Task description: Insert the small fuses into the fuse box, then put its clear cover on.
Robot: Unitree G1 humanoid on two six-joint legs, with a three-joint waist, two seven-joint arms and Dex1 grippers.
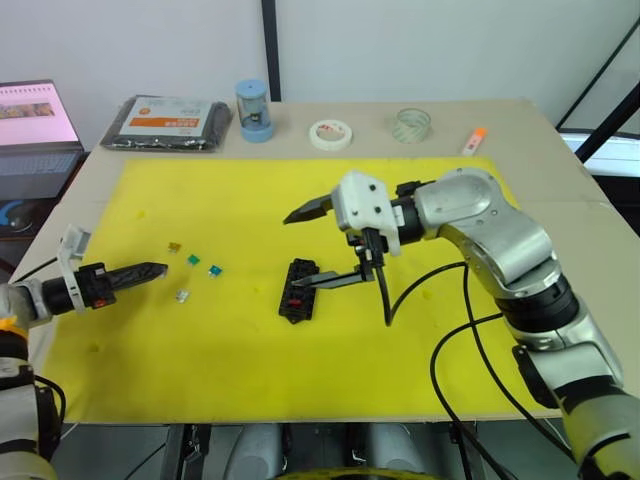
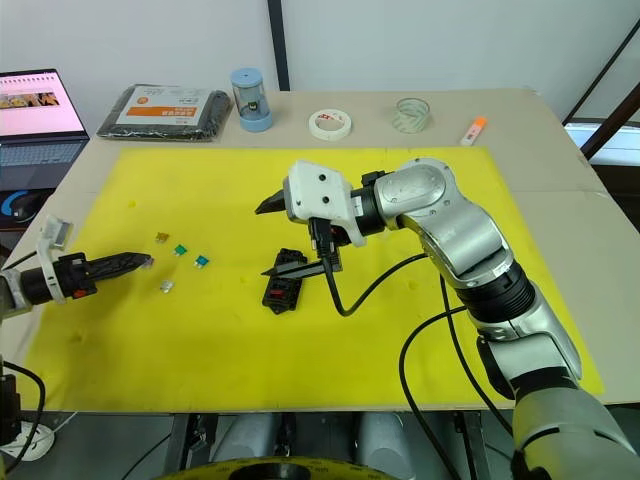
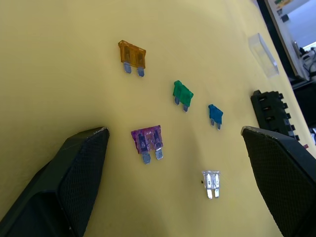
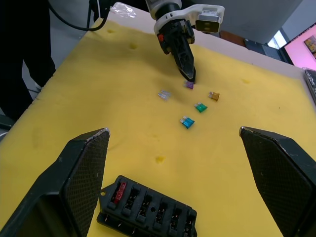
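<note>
While one red fuse (image 4: 117,192) already sits in an end slot of the fuse box (image 1: 298,291), five more lie loose on the yellow mat (image 1: 240,380) — so the step in hand appears to be fuse insertion, early on.

Item, loose fuses, left of the box: tan fuse (image 3: 132,56), green fuse (image 3: 182,94), teal fuse (image 3: 215,114), purple fuse (image 3: 147,141), clear fuse (image 3: 211,181). All flat on the mat, apart from one another.

Item, left gripper (image 3: 175,148): fingers spread wide, empty, low over the mat, with the purple fuse lying between them nearer the one finger.

Item, right gripper (image 1: 312,245): fingers spread wide, empty, poised over the fuse box, its lower finger well above the box's top.

Item, clear cover (image 3: 263,54): on the mat beyond the teal fuse, not on the box.

Next move, as judged: the left gripper closes on the purple fuse — a tiny flat chip, calling for a centred pinch on its body so the blades stay free for a slot. Cover goes on last.
</note>
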